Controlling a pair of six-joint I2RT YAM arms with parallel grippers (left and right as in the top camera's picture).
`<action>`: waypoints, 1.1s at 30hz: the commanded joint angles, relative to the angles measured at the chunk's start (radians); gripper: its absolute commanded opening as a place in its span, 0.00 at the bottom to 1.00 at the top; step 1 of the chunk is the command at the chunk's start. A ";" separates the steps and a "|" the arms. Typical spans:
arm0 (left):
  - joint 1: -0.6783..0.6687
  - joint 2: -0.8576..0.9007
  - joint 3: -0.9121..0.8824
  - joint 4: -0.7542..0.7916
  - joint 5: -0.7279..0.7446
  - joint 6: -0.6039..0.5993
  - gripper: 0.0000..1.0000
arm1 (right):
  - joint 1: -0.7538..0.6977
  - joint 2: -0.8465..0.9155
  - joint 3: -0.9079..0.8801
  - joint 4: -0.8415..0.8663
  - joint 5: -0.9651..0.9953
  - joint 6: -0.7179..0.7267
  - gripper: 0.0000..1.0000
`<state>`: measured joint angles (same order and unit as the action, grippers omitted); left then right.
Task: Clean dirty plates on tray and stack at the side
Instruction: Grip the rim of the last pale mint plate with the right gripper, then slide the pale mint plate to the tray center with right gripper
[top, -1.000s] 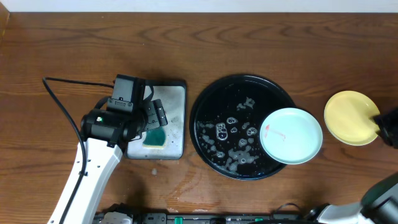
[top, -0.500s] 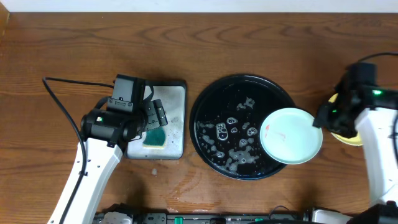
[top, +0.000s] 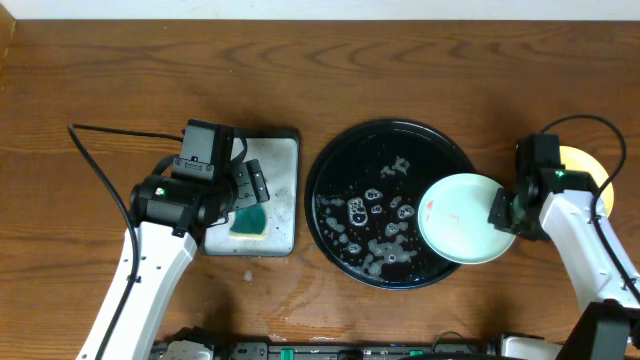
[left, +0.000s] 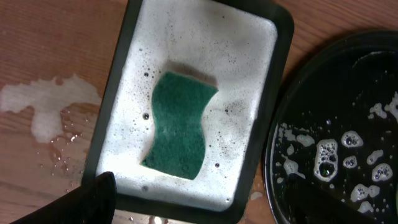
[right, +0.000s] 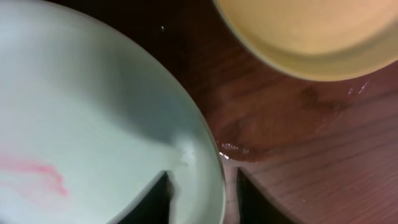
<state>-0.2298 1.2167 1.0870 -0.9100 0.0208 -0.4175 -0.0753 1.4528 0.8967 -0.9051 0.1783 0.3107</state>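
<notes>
A pale mint plate with a red smear lies on the right part of the black round tray, over its rim. My right gripper is at the plate's right edge. In the right wrist view its open fingers straddle the plate rim, one inside and one outside. The yellow plate sits on the table to the right, partly hidden by my right arm, and also shows in the right wrist view. No light blue plate shows. My left gripper hovers open over a green sponge.
The sponge lies in a foamy grey rectangular tray left of the black tray. Soapy suds and water lie in the black tray. Spilled water marks the wood beside the grey tray. A black cable loops from my left arm above the table.
My right arm came in from the right edge, passed over the yellow plate, and set its fingers around the mint plate's right rim. The left arm has not moved.
</notes>
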 joint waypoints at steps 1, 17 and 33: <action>0.005 -0.001 0.010 -0.003 -0.002 0.006 0.86 | -0.004 0.000 -0.079 0.033 0.006 0.054 0.26; 0.005 -0.001 0.010 -0.003 -0.002 0.006 0.86 | 0.072 -0.159 -0.051 0.097 -0.295 -0.128 0.01; 0.005 -0.001 0.010 -0.003 -0.002 0.006 0.86 | 0.346 0.012 -0.105 0.250 -0.322 0.315 0.15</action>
<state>-0.2298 1.2167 1.0870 -0.9100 0.0208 -0.4175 0.2573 1.4471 0.7895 -0.6746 -0.1379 0.5007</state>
